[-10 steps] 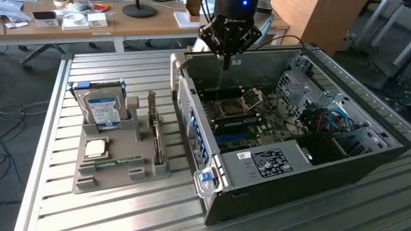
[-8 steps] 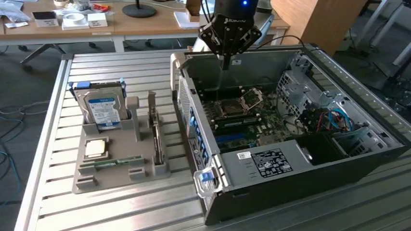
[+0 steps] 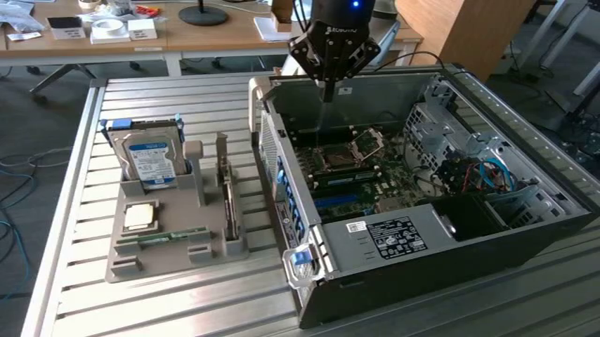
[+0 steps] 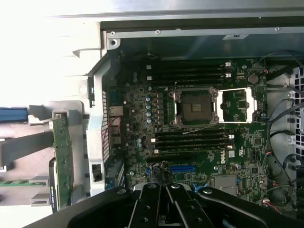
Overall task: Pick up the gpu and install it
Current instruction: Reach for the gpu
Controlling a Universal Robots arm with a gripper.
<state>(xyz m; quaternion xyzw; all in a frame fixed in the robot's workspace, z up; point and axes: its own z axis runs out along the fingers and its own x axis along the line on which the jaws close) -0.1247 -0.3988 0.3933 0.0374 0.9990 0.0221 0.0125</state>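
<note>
Room: an office space with wooden desks behind, carrying small boxes and a roll of tape.
Tabletop: a slatted metal tabletop (image 3: 168,105) bears a grey holder (image 3: 131,263) on the exterior view's left and an open computer case (image 3: 525,232) on the exterior view's right.
Gpu, look: the gpu (image 3: 229,203) is a thin flat card standing on its long edge. From the exterior view it reads as a dark sliver with a pale metal strip at its far end. In the wrist view (image 4: 62,156) its face shows green with small parts on it.
Gpu, place: it sits in a slot of the holder, on the side nearest the case, just beside the case's wall and outside it.
Holder, other parts: a hard drive (image 3: 152,161) with a blue-white label stands upright, and a memory stick (image 3: 173,236) lies flat near the front.
Pincer: the pincer (image 3: 325,95) hangs above the far end of the open case, pointing down, well apart from the gpu. Its fingers (image 4: 154,204) are pressed together with nothing between them.
Case inside: the motherboard (image 4: 142,109) lies exposed with its square socket (image 4: 195,107) uncovered.
Hard to make out: the exterior view sees the gpu edge-on, so its faces are hidden. In the wrist view the pincer's dark body cuts off one end of the card and covers part of the board, and glare washes out the table around the holder.
</note>
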